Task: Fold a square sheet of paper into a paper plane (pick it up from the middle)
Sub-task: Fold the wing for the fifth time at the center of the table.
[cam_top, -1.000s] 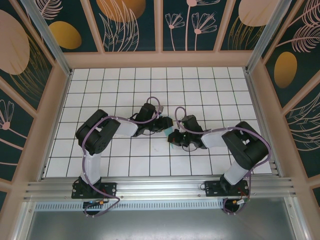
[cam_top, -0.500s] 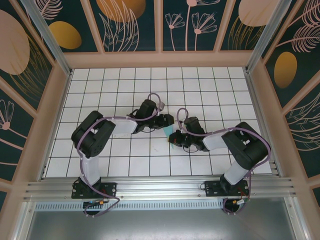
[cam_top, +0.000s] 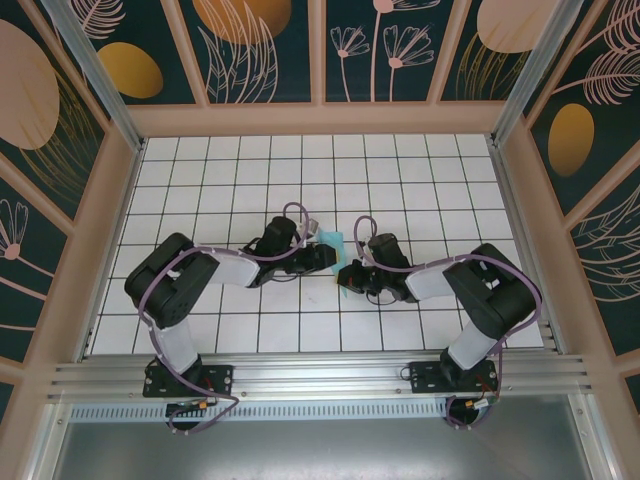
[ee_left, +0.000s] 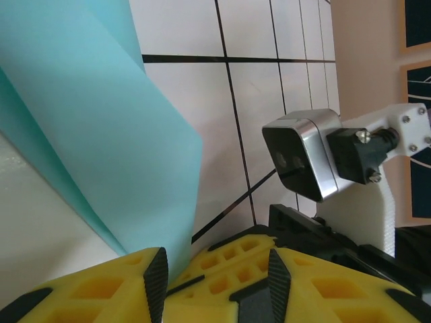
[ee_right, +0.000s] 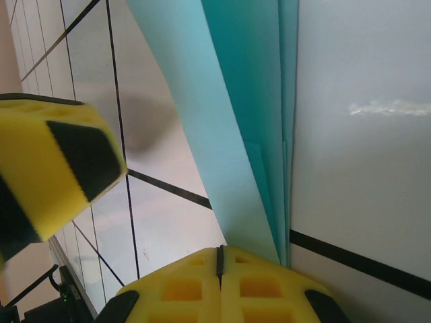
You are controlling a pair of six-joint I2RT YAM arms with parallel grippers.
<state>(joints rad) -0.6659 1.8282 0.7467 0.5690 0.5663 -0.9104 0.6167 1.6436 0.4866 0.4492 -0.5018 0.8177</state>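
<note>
Quick colour rundown: the folded sheet of thin paper [cam_top: 332,241] mid-frame is light turquoise, deeper teal between its layers. Flat tabletop [cam_top: 420,170]: white with a thin black grid. Honeycomb foam finger pads [ee_left: 222,282] are bright yellow with black patches. Wall panels [cam_top: 270,70] up top: dark teal, orange ovals, pale pink plant outlines. Arms [cam_top: 490,290] black-and-white, purple cables [cam_top: 293,207].
</note>
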